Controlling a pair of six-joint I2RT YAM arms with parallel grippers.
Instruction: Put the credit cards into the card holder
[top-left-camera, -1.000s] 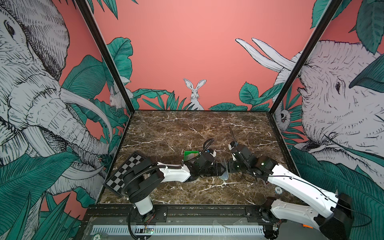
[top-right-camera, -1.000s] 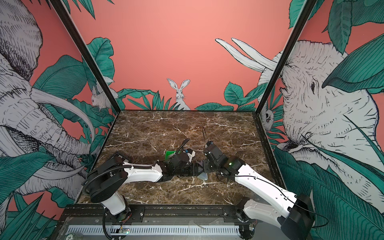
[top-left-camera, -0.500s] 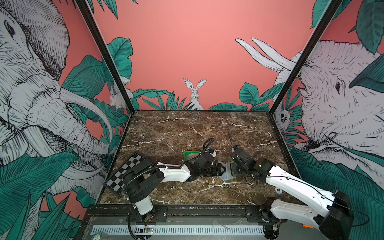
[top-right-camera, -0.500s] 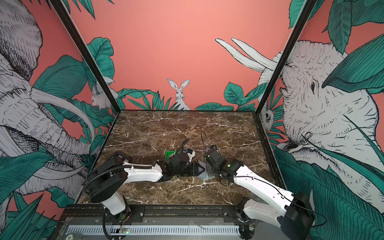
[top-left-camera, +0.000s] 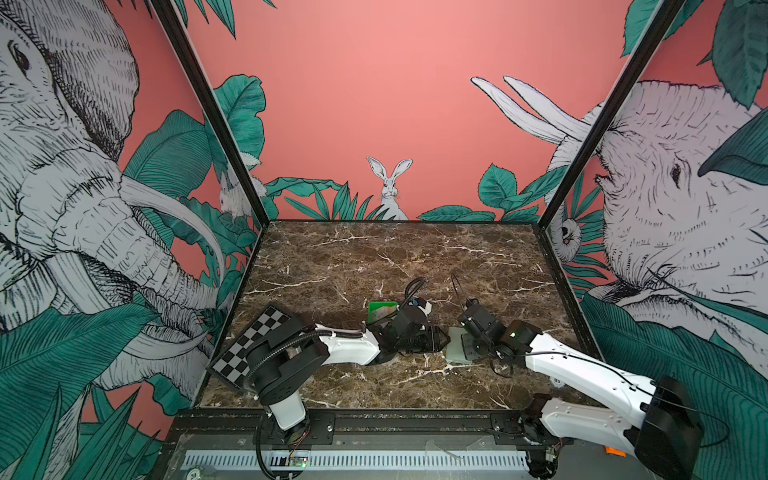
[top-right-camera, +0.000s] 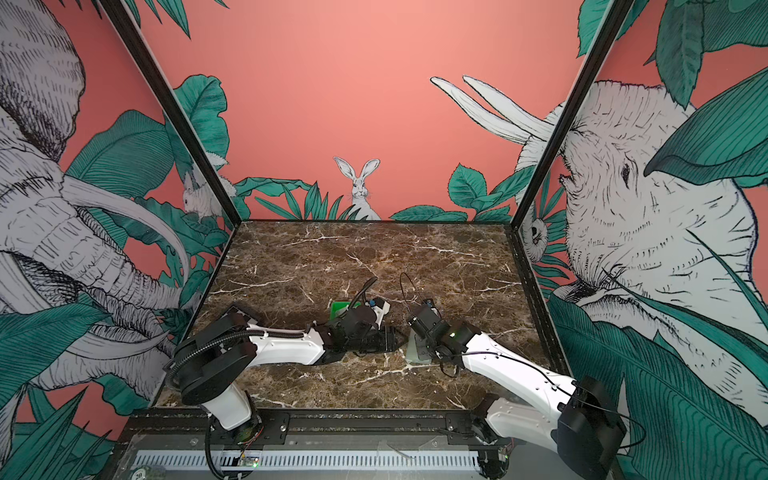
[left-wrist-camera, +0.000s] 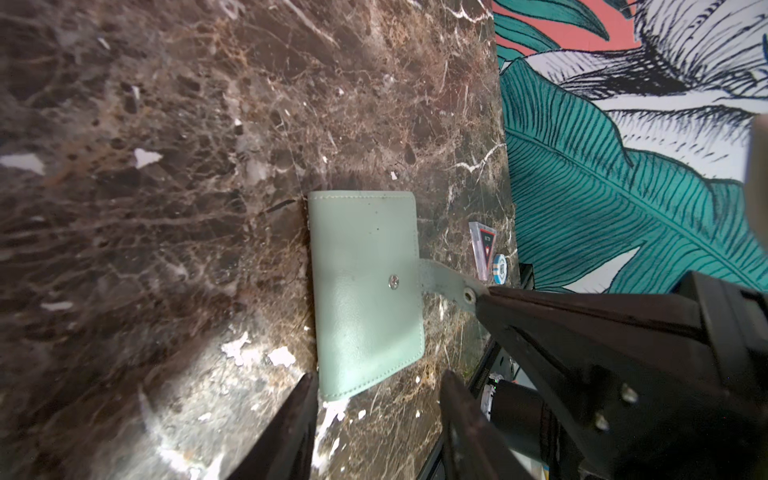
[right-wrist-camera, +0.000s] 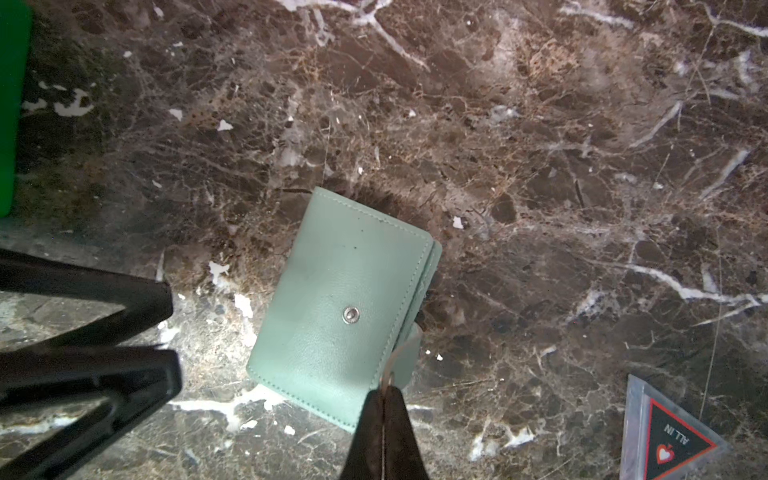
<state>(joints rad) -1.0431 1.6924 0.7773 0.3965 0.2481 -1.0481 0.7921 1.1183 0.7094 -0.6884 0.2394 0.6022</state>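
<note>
Right gripper (right-wrist-camera: 384, 388) is pinched tight on the snap tab strap (left-wrist-camera: 451, 286) of the pale sage-green leather-like card holder (right-wrist-camera: 345, 307). The strap is off its silver snap stud (right-wrist-camera: 351, 314). Holder lies closed and flat on the brown marble table (right-wrist-camera: 540, 166), just ahead of my right tips.

Left gripper (left-wrist-camera: 380, 376) has its jaws apart and empty, with the holder's near corner just beside one fingertip.

Step, as I read it: open the cover. I'd keep the right pinch as an anchor and bring left round to the free edge next to my right tips. Left should catch only the top cover and fold it away from right, slowly.

Risk: the thin strap slips out, or the whole booklet slides.

Credit cards: can't make them out. They may be in the bright green plastic tray (top-left-camera: 382, 309) near my left wrist, too small to tell.
</note>
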